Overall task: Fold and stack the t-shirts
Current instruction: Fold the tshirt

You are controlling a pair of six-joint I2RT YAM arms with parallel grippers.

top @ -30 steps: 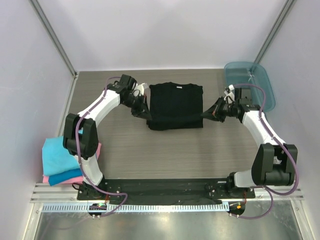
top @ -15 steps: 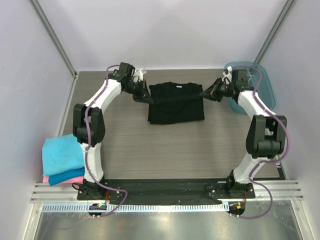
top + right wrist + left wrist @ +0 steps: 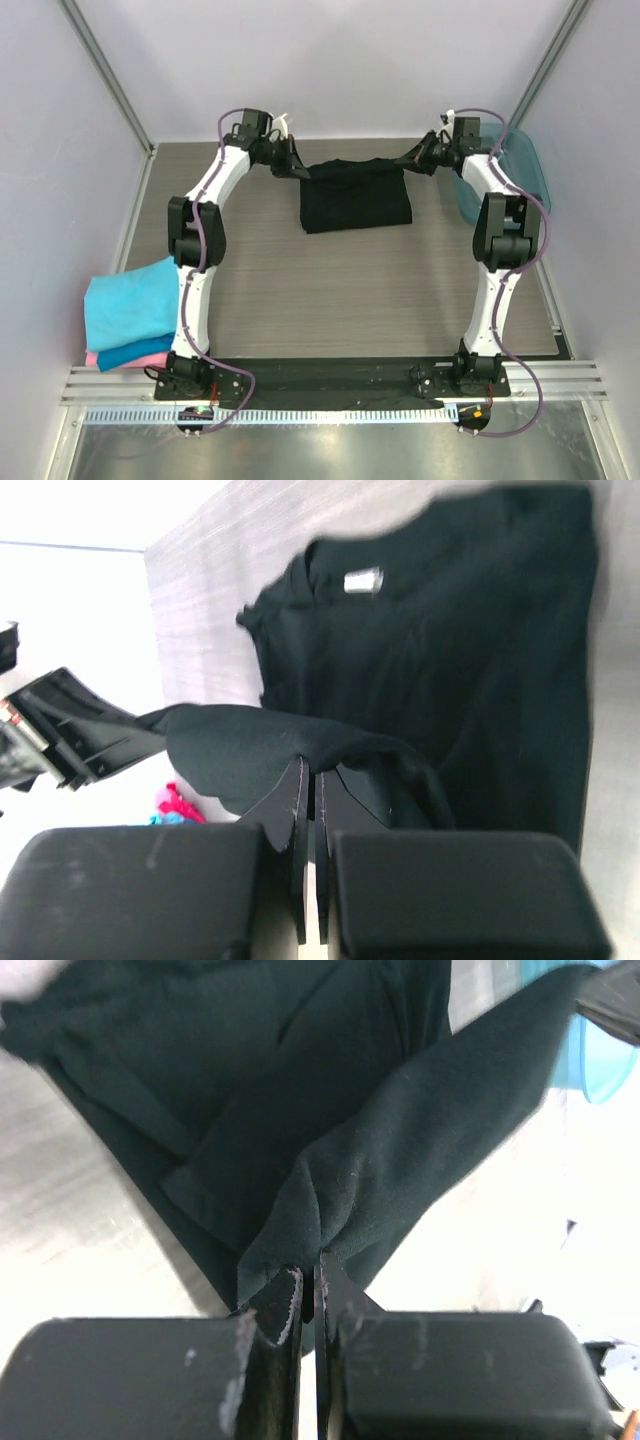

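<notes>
The black t-shirt [image 3: 355,195] lies at the far middle of the table, its near edge lifted, carried toward the far side and stretched between both grippers. My left gripper [image 3: 297,166] is shut on the shirt's near-left corner; in the left wrist view the cloth [image 3: 340,1140] bunches between the closed fingers [image 3: 285,1305]. My right gripper [image 3: 412,159] is shut on the near-right corner; the right wrist view shows black cloth [image 3: 250,745] draped over the closed fingers [image 3: 300,790] and the white neck tag [image 3: 362,580]. A stack of folded turquoise [image 3: 125,305], blue and pink [image 3: 150,352] tees sits at the near left.
A translucent teal plastic tray [image 3: 520,165] stands at the far right, behind my right arm. White walls with metal posts enclose the table on three sides. The arm bases and a black rail [image 3: 330,375] run along the near edge.
Both grippers have moved from the shirt's near corners toward the far edge, carrying the cloth over itself. The shirt now looks shorter, folded front to back.
</notes>
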